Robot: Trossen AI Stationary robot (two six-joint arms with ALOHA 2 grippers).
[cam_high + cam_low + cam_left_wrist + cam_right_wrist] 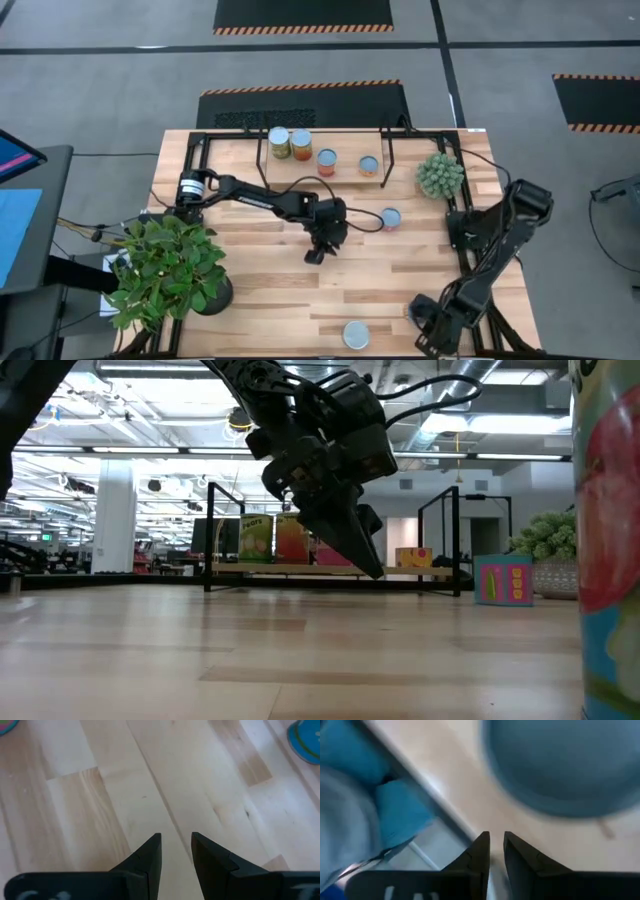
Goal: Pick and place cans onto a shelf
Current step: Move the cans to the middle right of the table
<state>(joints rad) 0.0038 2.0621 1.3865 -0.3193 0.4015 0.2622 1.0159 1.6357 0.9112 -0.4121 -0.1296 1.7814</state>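
The shelf (pixel 330 172) stands at the table's far middle and carries several cans (pixel 279 142) (pixel 368 166). One can (pixel 391 218) stands on the table to the right of my left gripper (pixel 313 257). Another can (pixel 356 335) stands at the near edge and shows very close in the low view (pixel 605 560). My left gripper (pixel 176 840) hangs over bare planks at mid-table, slanting down, slightly open with nothing between its fingers. My right gripper (pixel 420 312) is at the near right; its fingers (pixel 497 837) are slightly apart and empty, short of a third can's blue top (pixel 560 765).
A large leafy potted plant (pixel 165 270) takes up the near left corner. A small round plant (pixel 440 175) stands at the far right beside the shelf. A black cable (pixel 360 222) runs from the left arm. Bare planks lie between the two grippers.
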